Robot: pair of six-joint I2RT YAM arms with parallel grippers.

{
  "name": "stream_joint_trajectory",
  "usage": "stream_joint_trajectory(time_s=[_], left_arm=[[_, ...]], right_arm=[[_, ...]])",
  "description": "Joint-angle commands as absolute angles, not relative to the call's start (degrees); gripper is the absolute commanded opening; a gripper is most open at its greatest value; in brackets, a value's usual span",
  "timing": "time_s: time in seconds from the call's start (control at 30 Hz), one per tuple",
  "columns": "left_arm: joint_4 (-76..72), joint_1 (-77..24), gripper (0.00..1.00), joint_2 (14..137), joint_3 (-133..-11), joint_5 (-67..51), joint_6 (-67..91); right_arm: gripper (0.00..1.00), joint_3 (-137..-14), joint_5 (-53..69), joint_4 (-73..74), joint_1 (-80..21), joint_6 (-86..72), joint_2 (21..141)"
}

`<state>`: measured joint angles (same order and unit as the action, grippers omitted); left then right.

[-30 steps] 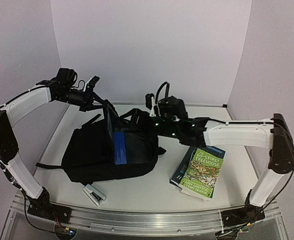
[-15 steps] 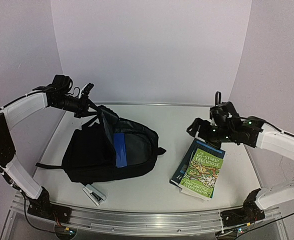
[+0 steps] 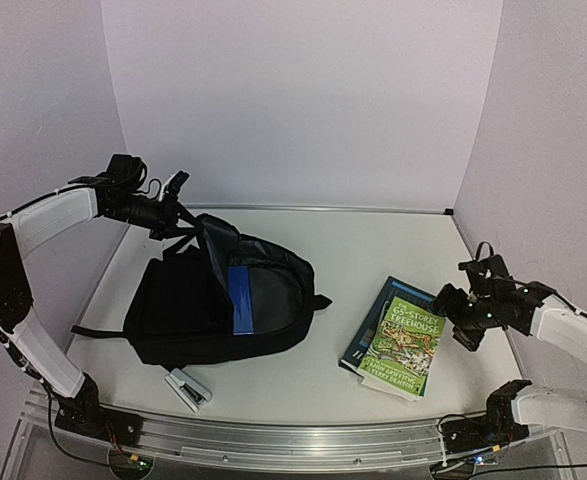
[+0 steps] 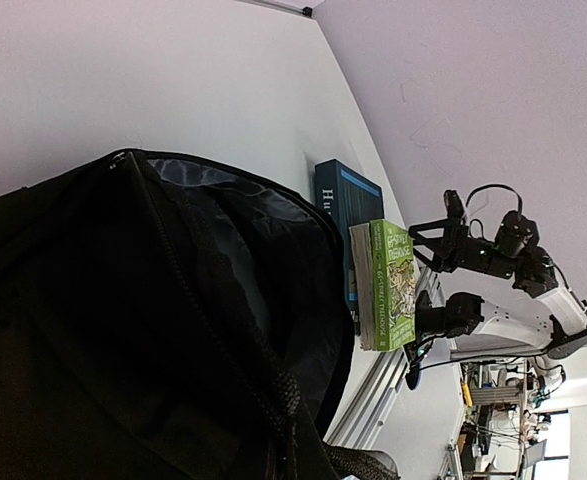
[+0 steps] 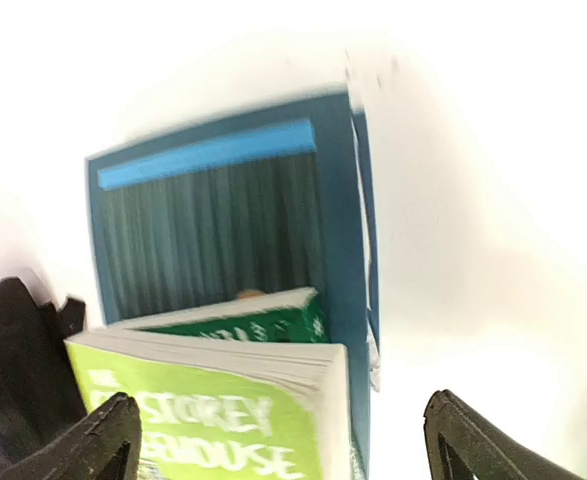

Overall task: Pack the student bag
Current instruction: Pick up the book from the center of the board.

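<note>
Relocated since a second ago: right gripper, from above the student bag to just right of the books, jaws wide apart, holding nothing. Clamped on the bag's raised flap: left gripper. Surface: white counter; lilac walls. Count: one bag, counter's left half; two books, green stacked on blue; one stapler.

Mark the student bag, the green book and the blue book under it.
student bag (image 3: pixel 173 310), top view, on its black body.
green book (image 3: pixel 409 340), top view, middle of its cover.
blue book (image 5: pixel 213 225), right wrist view, its bare cover.
</note>
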<state>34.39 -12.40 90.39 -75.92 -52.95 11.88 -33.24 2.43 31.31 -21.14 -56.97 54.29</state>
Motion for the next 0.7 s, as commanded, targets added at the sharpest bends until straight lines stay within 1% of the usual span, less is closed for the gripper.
stream_joint_trajectory(time_s=[0.0,0.2,0.3,0.53,0.67], left_arm=[[32.53,-12.1,0.0,89.02,-76.2,-54.58,10.81],[32.52,-12.04,0.0,89.03,-76.11,-54.54,10.81],[32.59,-12.08,0.0,89.42,-76.2,-54.53,10.88],[32.62,-12.03,0.0,90.15,-76.46,-54.77,10.98],[32.79,-12.05,0.0,90.5,-76.59,-54.82,10.91]], right_arm=[[0.91,-26.28,9.65,21.27,-20.01,-59.48,53.9],[0.74,-23.35,9.67,17.3,-19.82,-60.12,53.02],[0.68,-22.96,8.82,17.12,-19.85,-60.12,51.9],[0.63,-20.03,9.63,12.28,-19.81,-60.39,53.64],[0.65,-18.92,10.22,8.72,-19.86,-60.64,54.18]])
